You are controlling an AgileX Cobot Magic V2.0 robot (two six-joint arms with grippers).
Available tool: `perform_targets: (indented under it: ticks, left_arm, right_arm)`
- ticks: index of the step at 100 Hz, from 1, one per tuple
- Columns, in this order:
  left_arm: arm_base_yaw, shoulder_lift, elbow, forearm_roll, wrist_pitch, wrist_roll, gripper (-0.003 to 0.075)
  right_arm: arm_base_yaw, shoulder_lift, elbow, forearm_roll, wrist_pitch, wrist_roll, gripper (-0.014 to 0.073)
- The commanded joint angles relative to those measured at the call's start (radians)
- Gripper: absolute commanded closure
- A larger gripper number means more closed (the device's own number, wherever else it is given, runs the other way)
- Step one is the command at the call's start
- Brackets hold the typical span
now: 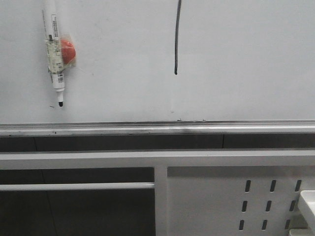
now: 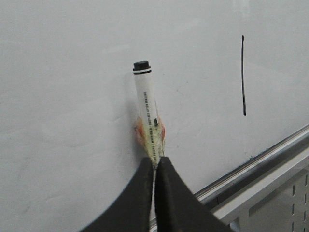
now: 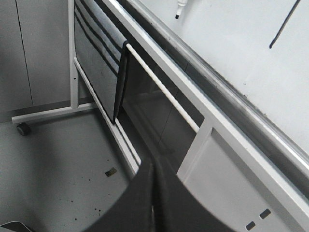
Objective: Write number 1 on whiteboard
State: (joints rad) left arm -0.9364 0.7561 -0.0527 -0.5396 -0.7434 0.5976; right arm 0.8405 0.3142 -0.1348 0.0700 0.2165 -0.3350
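Your left gripper (image 2: 155, 163) has its two black fingers (image 2: 137, 193) pressed together with nothing between them, in front of a white marker pen (image 2: 146, 104) that hangs on the board with a wad of yellowed tape and something orange-red wrapped round the barrel. In the left wrist view the pen's black tail end points away from the fingers and its tip is hidden behind them; you cannot tell from that angle whether the tip touches the surface. In the front view the same pen (image 1: 55, 59) hangs at the upper left of the board, tip downward, slightly tilted, with the red lump (image 1: 68, 51) taped to its right side; the gripper itself is out of that frame. The number 1 (image 1: 177, 37) stands well to the right of the pen, near the middle of the board's width: a thin black, nearly upright stroke that runs off the top of the front view and ends above the silver rail (image 1: 157, 129). Your right gripper (image 3: 153, 193) points down past the white stand frame (image 3: 159, 94) toward the grey floor (image 3: 58, 159), its fingers closed against each other with nothing between them. A slotted white panel (image 1: 236, 201) sits below the rail on the right.
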Motion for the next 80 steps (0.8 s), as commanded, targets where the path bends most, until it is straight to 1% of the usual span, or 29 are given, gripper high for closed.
perform_targets:
  ticks: [1, 7, 12, 23, 31, 38, 42, 47, 51, 54, 57, 59, 64, 69, 80]
  left_arm:
    - [-0.001, -0.003, -0.031, 0.018, -0.079, 0.032, 0.0740]
    - [0.002, -0.003, -0.031, 0.016, -0.090, 0.126, 0.0740]
    - [0.002, -0.003, -0.031, 0.016, -0.105, 0.162, 0.0740]
    - [0.002, -0.003, -0.031, 0.016, -0.110, 0.162, 0.0740]
    - [0.003, -0.050, -0.031, 0.008, -0.126, 0.205, 0.0740]
    - [0.037, -0.093, -0.031, 0.015, -0.144, 0.196, 0.0740]
    - [0.084, -0.130, -0.031, 0.027, -0.131, 0.168, 0.0740]
    - [0.157, -0.180, -0.031, 0.030, -0.103, 0.081, 0.0740]
    - [0.234, -0.219, -0.031, 0.030, -0.072, 0.017, 0.0740]
    - [0.292, -0.261, -0.031, 0.030, -0.028, -0.044, 0.0740]
    - [0.367, -0.296, -0.031, 0.030, 0.015, -0.082, 0.0740]
    - [0.397, -0.322, -0.031, 0.028, 0.052, -0.101, 0.0740]
    - [0.510, -0.387, -0.031, 0.016, 0.148, -0.114, 0.0740]
    - [0.592, -0.454, -0.031, 0.000, 0.256, -0.112, 0.0740]
    - [0.727, -0.573, -0.029, 0.002, 0.481, -0.105, 0.0740]
  right_arm:
    - [0.002, 0.005, -0.025, -0.001, -0.075, -0.005, 0.0652]
    - [0.002, 0.005, -0.025, -0.001, -0.075, -0.005, 0.0652]
    - [0.002, 0.005, -0.025, -0.001, -0.075, -0.005, 0.0652]
    - [0.002, 0.005, -0.025, -0.001, -0.075, -0.005, 0.0652]
    - [0.002, 0.005, -0.025, -0.001, -0.075, -0.005, 0.0652]
    - [0.002, 0.005, -0.025, -0.001, -0.075, -0.005, 0.0652]
    - [0.002, 0.005, -0.025, -0.001, -0.075, -0.005, 0.0652]
    - [0.002, 0.005, -0.025, -0.001, -0.075, -0.005, 0.0652]
    - [0.002, 0.005, -0.025, -0.001, -0.075, -0.005, 0.0652]
    - [0.002, 0.005, -0.025, -0.001, -0.075, -0.005, 0.0652]
    - [0.002, 0.005, -0.025, -0.001, -0.075, -0.005, 0.0652]
    - [0.002, 0.005, -0.025, -0.001, -0.075, -0.005, 0.0652]
    - [0.002, 0.005, -0.025, -0.001, -0.075, -0.005, 0.0652]
    - [0.002, 0.005, -0.025, -0.001, -0.075, -0.005, 0.0652]
    - [0.002, 0.005, -0.025, -0.001, -0.075, -0.005, 0.0652]
